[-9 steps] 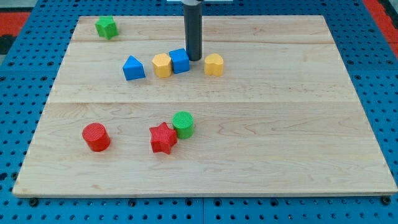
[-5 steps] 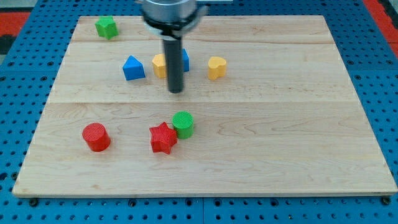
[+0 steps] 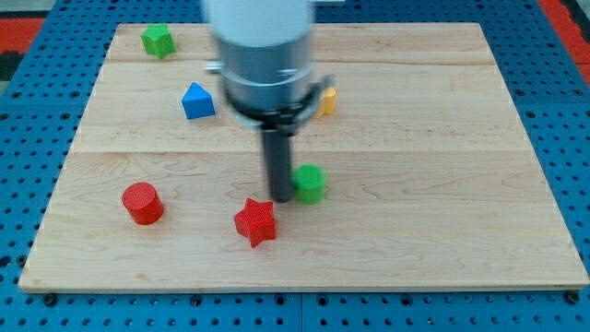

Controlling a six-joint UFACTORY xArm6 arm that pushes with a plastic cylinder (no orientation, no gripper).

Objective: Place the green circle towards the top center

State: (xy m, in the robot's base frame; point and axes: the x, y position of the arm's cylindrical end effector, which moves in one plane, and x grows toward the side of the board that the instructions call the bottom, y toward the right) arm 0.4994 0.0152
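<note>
The green circle [image 3: 310, 183] lies a little below the board's middle. My tip [image 3: 279, 196] stands right against its left side, touching or nearly touching it. The red star [image 3: 255, 221] lies just below and left of the tip. The arm's wide body [image 3: 261, 51] hangs over the upper middle of the board and hides the blue and yellow blocks that lay there.
A blue block with a peaked top [image 3: 196, 100] sits at the upper left, a green block [image 3: 158, 40] near the top left corner. A yellow block [image 3: 325, 100] peeks out right of the arm. A red circle [image 3: 142, 203] lies at the lower left.
My tip has come down from the top blocks to the lower middle. The green circle has shifted right. The red star has shifted down and a little right.
</note>
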